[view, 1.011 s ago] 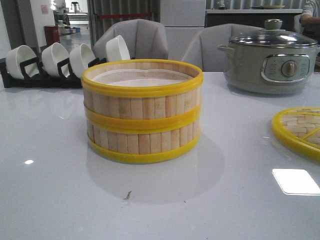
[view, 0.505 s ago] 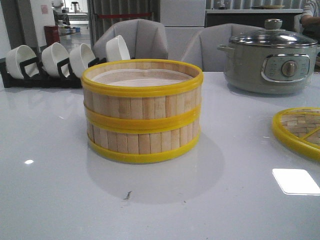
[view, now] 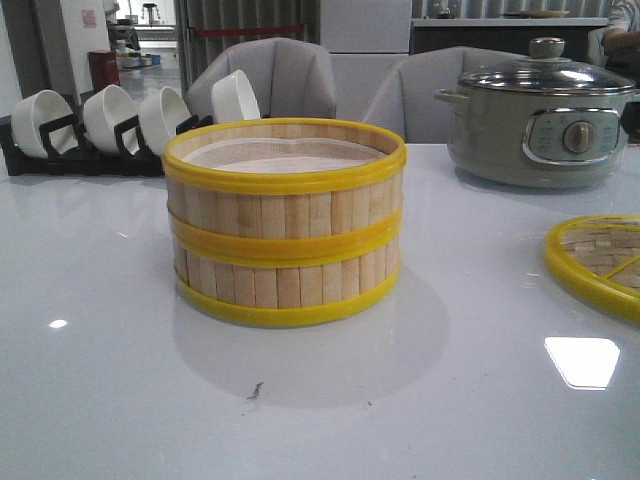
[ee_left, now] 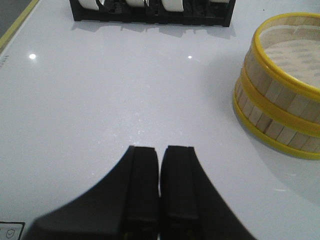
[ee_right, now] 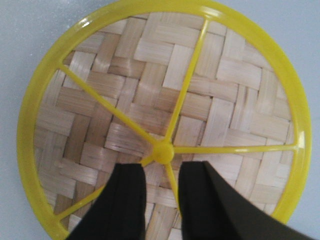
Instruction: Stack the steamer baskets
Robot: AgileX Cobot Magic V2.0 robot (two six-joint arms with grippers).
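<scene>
Resting mid-table, the two stacked pale-bamboo, yellow-rimmed steamer baskets [view: 285,225] sit aligned. The right gripper [ee_right: 162,187], slightly spread, hovers over the flat woven lid [ee_right: 165,112]; the left gripper [ee_left: 160,165] is pressed together. Risk: an off-centre grasp could tilt the lid.

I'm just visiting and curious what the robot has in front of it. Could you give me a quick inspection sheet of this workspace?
Surface: glossy white table, a small dark speck near the front.
Job's things: two steamer baskets stacked, rims aligned, liner inside.
Clutter: woven lid flat on the table; grey pot; bowl rack.
Hands: left hand shut, over bare table; right hand open above the lid.
Cables: nothing seen.
Surroundings: grey chairs behind the table.
</scene>
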